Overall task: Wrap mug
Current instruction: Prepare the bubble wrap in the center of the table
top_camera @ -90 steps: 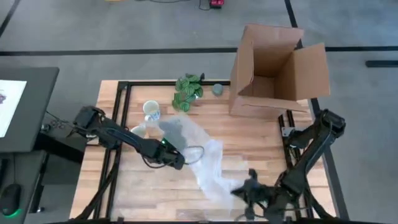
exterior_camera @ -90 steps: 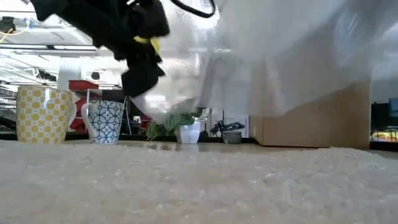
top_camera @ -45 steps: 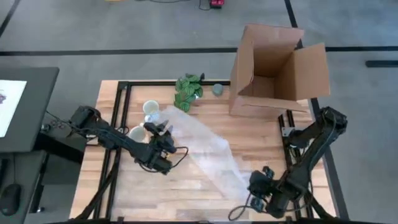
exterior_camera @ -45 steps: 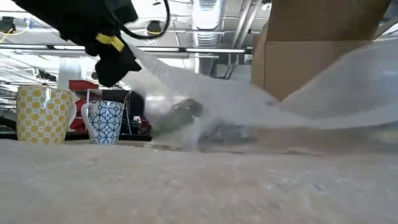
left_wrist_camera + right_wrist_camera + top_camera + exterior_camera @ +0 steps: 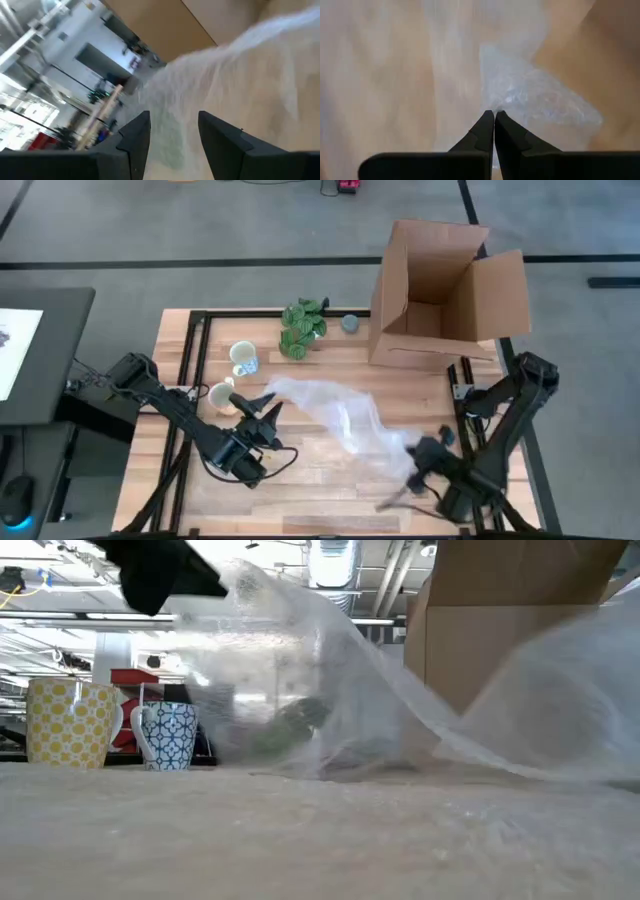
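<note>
Right wrist view is showing the right gripper (image 5: 494, 116) with its fingertips pressed together, pinching the edge of the clear plastic sheet (image 5: 340, 415). Out from there, the sheet is stretching across the wooden table (image 5: 400, 385) toward the left gripper (image 5: 262, 408), whose fingers (image 5: 135, 131) are standing spread, with sheet beyond them. Past that gripper, the mug (image 5: 243, 358) with blue markings is standing upright near the table's left rail, a yellow-patterned mug (image 5: 220, 394) just beside it. Farther back are sitting the green plant (image 5: 302, 326), a grey round object (image 5: 350, 324) and the open cardboard box (image 5: 440, 290).
</note>
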`<state>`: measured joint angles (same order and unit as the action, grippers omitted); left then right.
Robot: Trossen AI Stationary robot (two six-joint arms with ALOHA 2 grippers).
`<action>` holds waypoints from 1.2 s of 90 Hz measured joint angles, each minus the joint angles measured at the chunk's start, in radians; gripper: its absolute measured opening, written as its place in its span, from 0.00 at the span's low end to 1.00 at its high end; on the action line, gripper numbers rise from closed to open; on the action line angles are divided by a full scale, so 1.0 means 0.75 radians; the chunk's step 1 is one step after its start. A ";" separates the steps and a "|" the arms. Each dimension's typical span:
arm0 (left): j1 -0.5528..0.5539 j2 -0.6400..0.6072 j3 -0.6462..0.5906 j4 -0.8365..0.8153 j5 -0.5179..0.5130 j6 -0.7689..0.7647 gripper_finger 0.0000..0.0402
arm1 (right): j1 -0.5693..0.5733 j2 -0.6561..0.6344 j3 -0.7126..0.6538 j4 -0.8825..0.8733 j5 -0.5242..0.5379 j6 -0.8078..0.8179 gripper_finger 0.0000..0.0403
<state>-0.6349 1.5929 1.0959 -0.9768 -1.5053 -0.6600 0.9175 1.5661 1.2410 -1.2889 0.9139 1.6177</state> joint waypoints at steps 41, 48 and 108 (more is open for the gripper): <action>-0.017 0.001 0.016 -0.002 -0.038 -0.020 0.37 | -0.213 0.008 0.154 0.845 -0.455 -1.326 0.00; -0.024 0.001 0.016 -0.002 -0.039 -0.030 0.37 | -0.161 0.009 0.085 0.799 -0.532 -1.076 0.00; 0.098 0.002 0.016 -0.001 0.189 -0.164 0.37 | 0.195 0.009 0.047 0.178 -0.206 0.014 0.00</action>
<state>-0.5614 1.5942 1.1080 -0.9774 -1.3638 -0.7830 1.0639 1.5726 1.2766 -1.1556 0.7595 1.6279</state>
